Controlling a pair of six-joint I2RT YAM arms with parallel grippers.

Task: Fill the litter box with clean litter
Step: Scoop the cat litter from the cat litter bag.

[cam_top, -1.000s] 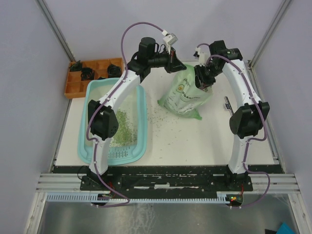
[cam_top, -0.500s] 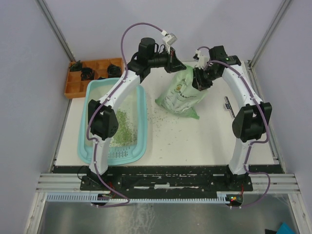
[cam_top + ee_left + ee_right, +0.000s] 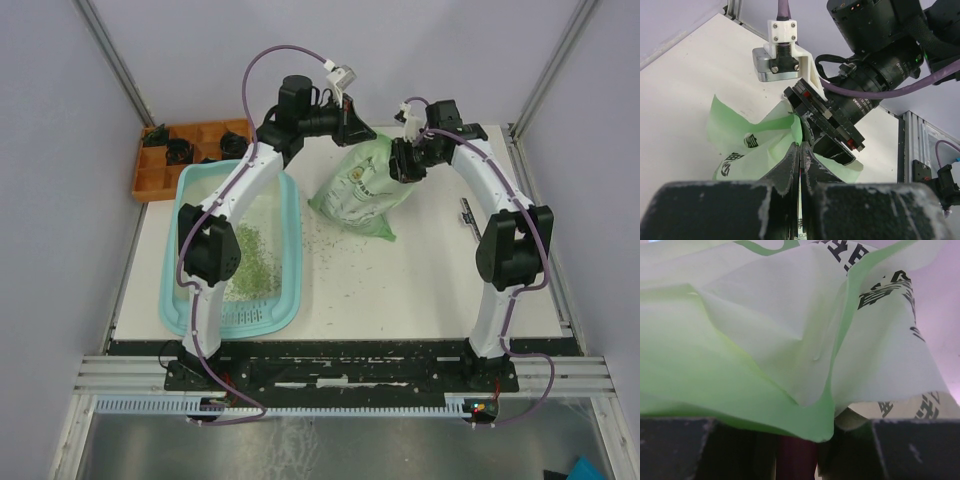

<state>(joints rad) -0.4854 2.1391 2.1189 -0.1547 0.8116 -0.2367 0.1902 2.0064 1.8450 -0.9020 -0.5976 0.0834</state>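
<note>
The teal litter box [image 3: 290, 240] lies at the table's left, with a patch of pale green litter [image 3: 250, 265] on its floor. Right of it a light green and white printed bag [image 3: 358, 190] hangs tilted, its lower end on the table. My left gripper [image 3: 352, 128] [image 3: 801, 145] is shut on the bag's [image 3: 755, 150] top edge. At the bag's upper right corner my right gripper [image 3: 405, 160] [image 3: 799, 442] is closed on a fold of the bag [image 3: 765, 340]. A dark red thing [image 3: 795, 460] sits between those fingers, and the bag fills that view.
Loose granules [image 3: 340, 250] are strewn on the white table between bag and box. An orange compartmented tray [image 3: 190, 150] with dark parts stands at the back left. A small dark item [image 3: 467, 212] lies at the right. Frame posts and grey walls bound the table.
The right gripper has carried the bag to the left, toward the litter box, and its lower end has slid left over the table. Neither grip has changed.
</note>
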